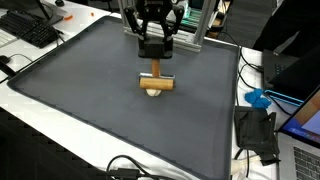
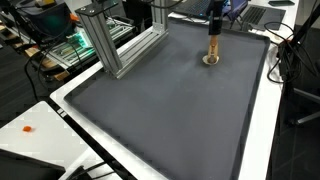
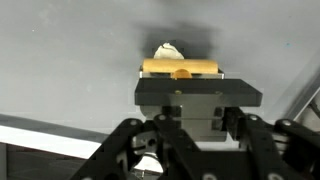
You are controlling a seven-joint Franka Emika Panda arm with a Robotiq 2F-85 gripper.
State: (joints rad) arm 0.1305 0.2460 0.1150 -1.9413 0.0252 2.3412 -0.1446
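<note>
The gripper hangs straight down over the far half of the dark mat. Its fingers are drawn in narrow on the upright stem of a wooden T-piece, which appears clamped. The pads themselves are hard to make out in the wrist view. Gripping the stem leaves the crossbar free at the bottom, level and square to the wrist. In the wrist view the crossbar lies right across the fingertips.

A small cream round piece sits on the mat at 6 o'clock of the crossbar, touching it or just under it. In an exterior view it shows as a pale ring at the foot of the wood. Whether the T-piece rests on it cannot be told.

The tight side is 12 o'clock, where the aluminium frame and the mat's far edge stand near the gripper. At 3 o'clock a blue object lies just off the mat, and at 10 o'clock a keyboard lies well apart. From 6 to 9 o'clock the mat runs on broadly towards its near edge.
</note>
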